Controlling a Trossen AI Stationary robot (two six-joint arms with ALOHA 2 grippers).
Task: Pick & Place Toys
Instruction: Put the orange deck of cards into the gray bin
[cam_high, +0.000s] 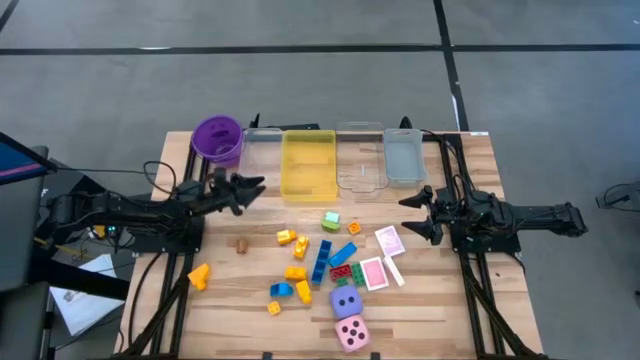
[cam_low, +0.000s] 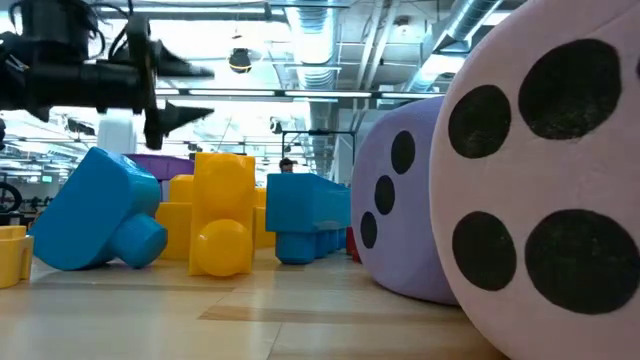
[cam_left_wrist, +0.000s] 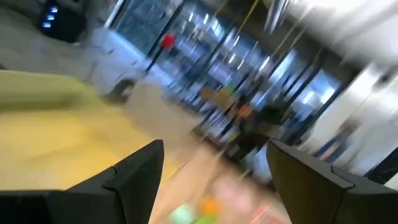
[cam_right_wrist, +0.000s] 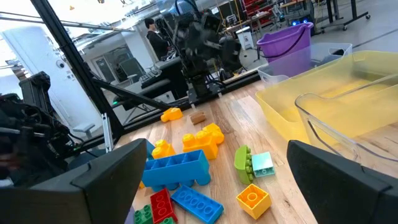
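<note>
High camera looking straight down on my whole table (cam_high: 420, 310). Low camera sitting at tabletop level, nearly against pink die (cam_low: 545, 170), facing across into room. My left wrist camera looking forward past my fingers (cam_left_wrist: 134, 171). Right wrist camera facing across bricks toward yellow tray (cam_right_wrist: 323, 93), also showing in high view.

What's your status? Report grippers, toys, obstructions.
Left gripper open, empty, near the purple cup. Right gripper open, empty, beside the cards. Bricks and both dice loose on the table. Nothing blocking.
</note>
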